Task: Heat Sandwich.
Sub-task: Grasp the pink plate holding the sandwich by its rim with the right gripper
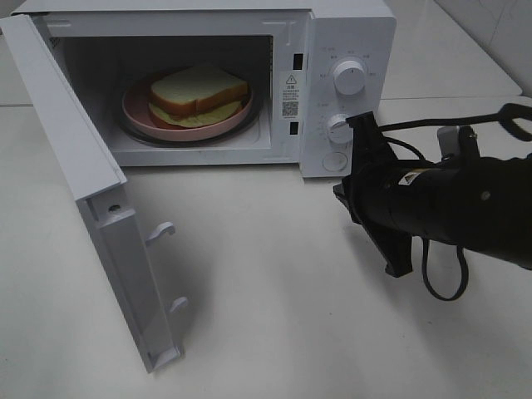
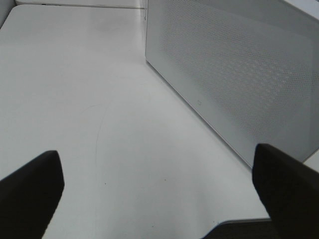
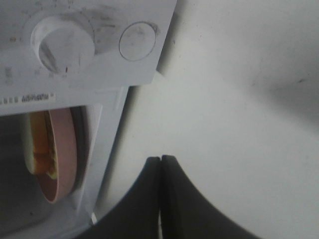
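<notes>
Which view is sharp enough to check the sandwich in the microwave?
Exterior high view: sharp, evenly lit, white-bread sandwich on round pink plate clear. Right wrist view: soft, dim, sandwich smeared. Left wrist view: in focus, but shows mostly white tabletop and a perforated panel, no sandwich.

Bright, even light; right wrist view blurry.

A plain white tabletop (image 1: 274, 332) lies under soft, even light.
</notes>
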`<state>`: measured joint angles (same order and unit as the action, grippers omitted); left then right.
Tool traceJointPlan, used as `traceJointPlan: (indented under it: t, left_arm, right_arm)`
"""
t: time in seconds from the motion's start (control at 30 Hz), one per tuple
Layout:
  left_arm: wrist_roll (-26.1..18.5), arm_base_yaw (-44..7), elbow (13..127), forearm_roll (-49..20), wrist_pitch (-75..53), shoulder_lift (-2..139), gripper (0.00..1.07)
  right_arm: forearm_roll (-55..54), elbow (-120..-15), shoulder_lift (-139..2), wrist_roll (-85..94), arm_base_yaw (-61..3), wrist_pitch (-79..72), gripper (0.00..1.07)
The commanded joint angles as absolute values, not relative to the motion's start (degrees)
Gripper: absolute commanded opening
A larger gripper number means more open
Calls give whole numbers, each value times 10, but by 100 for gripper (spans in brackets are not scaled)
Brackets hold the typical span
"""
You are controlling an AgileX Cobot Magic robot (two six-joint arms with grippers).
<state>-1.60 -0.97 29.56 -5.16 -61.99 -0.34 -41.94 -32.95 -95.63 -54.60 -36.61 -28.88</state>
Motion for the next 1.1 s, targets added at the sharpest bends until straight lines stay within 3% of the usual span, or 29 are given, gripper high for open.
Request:
traceJointPlan:
  t: [0.03, 0.3, 0.53, 0.67, 0.97, 1.1]
  left_arm:
    - [-17, -9, 294, -57, -612, -7, 97]
    - [-17, -9, 294, -57, -612, -7, 97]
    - [-17, -9, 294, -57, -612, -7, 97]
    - [-17, -9, 294, -57, -612, -7, 97]
    - [-17, -9, 294, -57, -612, -7, 97]
    - [-17, -9, 294, -57, -612, -7, 97]
  right_arm:
    - [-411, -329, -926, -476, -367, -227, 1]
    - [-410, -333, -885, -305, -365, -131, 1]
    - [-407, -377, -879, -178, -323, 19, 2]
    - [-370, -411, -878, -131, -300, 112, 2]
    - [-151, -536, -878, -91, -291, 376, 4]
    - [-120, -576, -878, -36, -291, 446, 4]
